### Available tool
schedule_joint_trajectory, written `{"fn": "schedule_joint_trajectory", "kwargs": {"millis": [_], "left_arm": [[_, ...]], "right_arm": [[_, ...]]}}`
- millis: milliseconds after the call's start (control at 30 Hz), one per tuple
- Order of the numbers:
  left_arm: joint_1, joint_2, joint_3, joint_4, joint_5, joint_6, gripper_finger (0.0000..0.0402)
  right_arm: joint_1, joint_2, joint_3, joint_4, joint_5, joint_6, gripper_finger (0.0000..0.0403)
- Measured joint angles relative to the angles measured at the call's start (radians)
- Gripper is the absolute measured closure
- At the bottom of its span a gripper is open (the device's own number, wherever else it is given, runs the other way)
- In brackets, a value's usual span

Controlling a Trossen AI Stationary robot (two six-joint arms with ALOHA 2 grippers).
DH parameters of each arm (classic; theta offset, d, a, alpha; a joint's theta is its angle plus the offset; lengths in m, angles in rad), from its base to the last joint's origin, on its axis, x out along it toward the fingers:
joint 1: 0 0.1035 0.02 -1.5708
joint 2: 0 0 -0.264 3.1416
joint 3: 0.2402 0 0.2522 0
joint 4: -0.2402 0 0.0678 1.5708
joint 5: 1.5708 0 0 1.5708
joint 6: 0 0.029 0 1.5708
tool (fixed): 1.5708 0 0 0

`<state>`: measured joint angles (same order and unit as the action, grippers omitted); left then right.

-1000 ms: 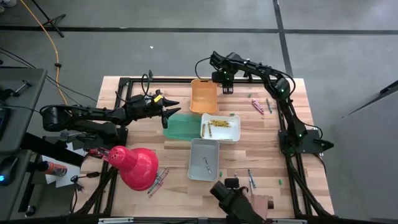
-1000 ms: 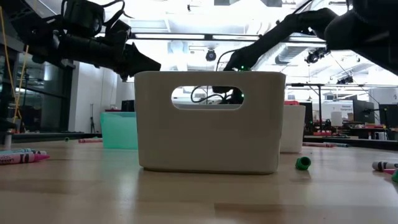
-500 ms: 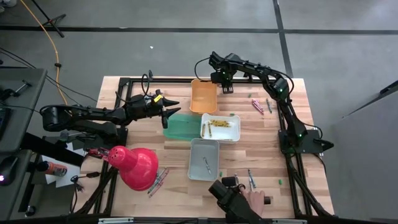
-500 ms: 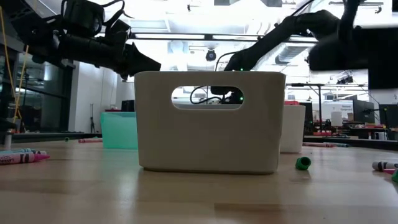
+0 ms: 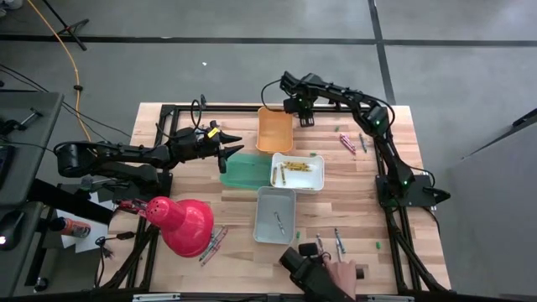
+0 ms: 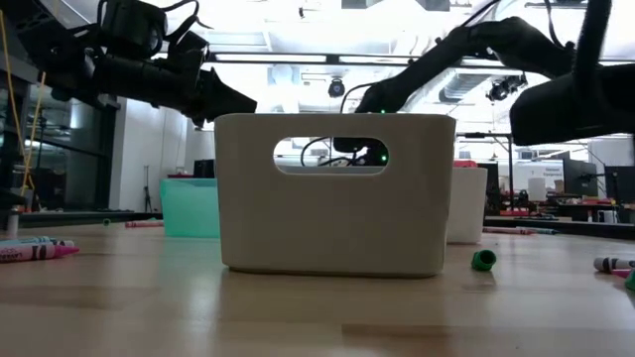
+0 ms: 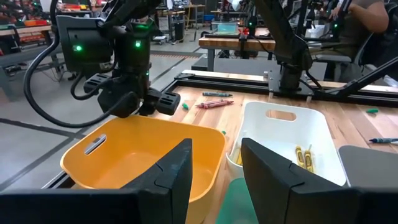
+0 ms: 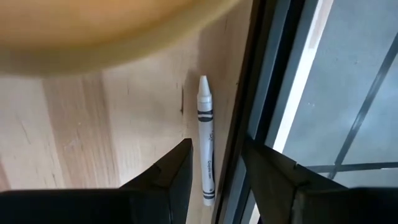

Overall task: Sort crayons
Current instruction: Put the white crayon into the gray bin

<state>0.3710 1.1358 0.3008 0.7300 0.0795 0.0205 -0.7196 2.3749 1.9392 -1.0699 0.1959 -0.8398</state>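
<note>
Worktop (image 5: 352,189): pale wood planks with a black metal frame along the edges, set on a grey floor crossed by dark lines. Low view looks into a bright workshop with ceiling lights and benches behind.

Four bins sit mid-worktop: orange bin (image 5: 274,129) at the far side, green bin (image 5: 245,170), white bin (image 5: 297,171) holding yellow crayons (image 5: 293,166), grey bin (image 5: 275,215) with one crayon inside. A red lamp (image 5: 182,225) lies near the front left corner, loose crayons just beside it. More loose crayons (image 5: 346,142) lie right of the orange bin, and others near the front edge.

Right claw (image 5: 304,116) hangs at the far edge just beside the orange bin, fingers spread, nothing between them. Its wrist view shows a white crayon (image 8: 206,139) on the wood against the black frame, directly under the gap; its label print is too small to read.

Left claw (image 5: 233,143) hovers above the green bin's far-left corner, fingers apart, empty.

A person's hand (image 5: 341,273) rests at the front edge near a dark device.
</note>
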Motion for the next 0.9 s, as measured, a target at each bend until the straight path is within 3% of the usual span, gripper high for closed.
{"fn": "schedule_joint_trajectory", "kwargs": {"millis": [200,667,900], "left_arm": [[0.000,0.000,0.000,0.000,0.000,0.009,0.0275],[-0.001,0.000,0.000,-0.008,0.000,0.008,0.0275],[-0.001,0.000,0.000,-0.029,0.000,0.009,0.0275]], "right_arm": [[0.031,-0.005,-0.005,-0.074,0.009,-0.011,0.0264],[0.029,-0.052,-0.009,-0.057,-0.003,0.015,0.0264],[-0.018,-0.054,-0.008,-0.073,-0.323,0.183,0.0264]]}}
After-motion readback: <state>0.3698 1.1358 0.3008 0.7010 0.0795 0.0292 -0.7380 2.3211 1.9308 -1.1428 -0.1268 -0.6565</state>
